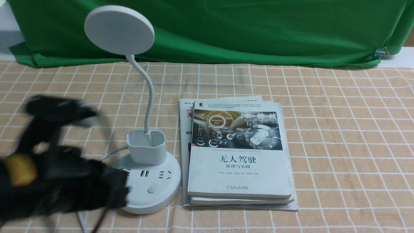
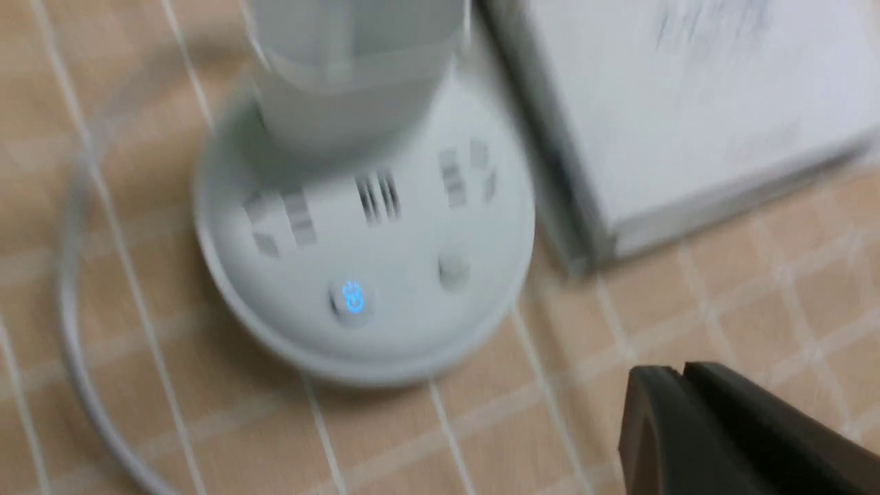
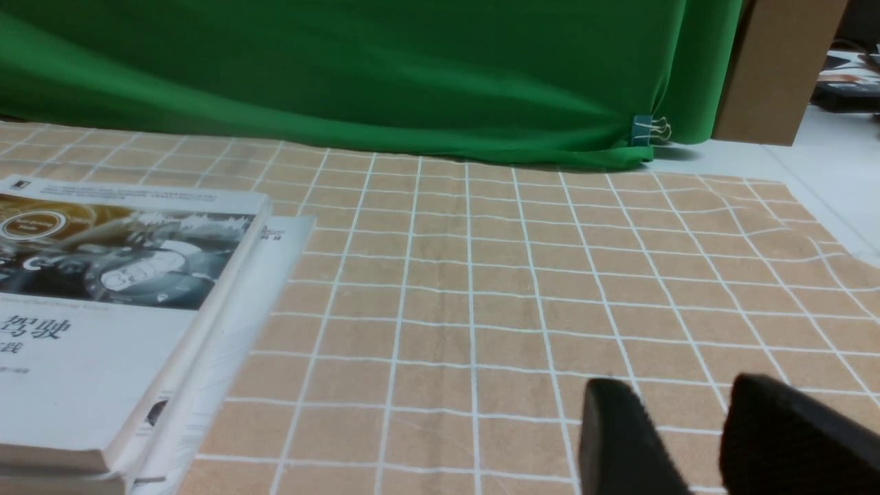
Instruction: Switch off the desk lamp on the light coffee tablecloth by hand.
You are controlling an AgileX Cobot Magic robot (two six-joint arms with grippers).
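The white desk lamp stands on the light coffee tablecloth (image 1: 323, 129) with its disc head (image 1: 119, 29) raised, cup holder (image 1: 146, 145) on the round base (image 1: 155, 186). In the left wrist view the base (image 2: 364, 227) shows sockets, a button glowing blue (image 2: 352, 297) and a plain button (image 2: 452, 268). My left gripper (image 1: 120, 191), blurred by motion, is at the base's left front edge. In its wrist view the left gripper (image 2: 682, 375) is shut and empty, over cloth just off the base. My right gripper (image 3: 677, 405) is open and empty over bare cloth.
A stack of books (image 1: 239, 155) lies right beside the lamp base, also in the left wrist view (image 2: 687, 103) and right wrist view (image 3: 103, 309). The lamp's white cord (image 2: 75, 330) curves over the cloth. A green cloth (image 1: 242, 29) hangs at the back.
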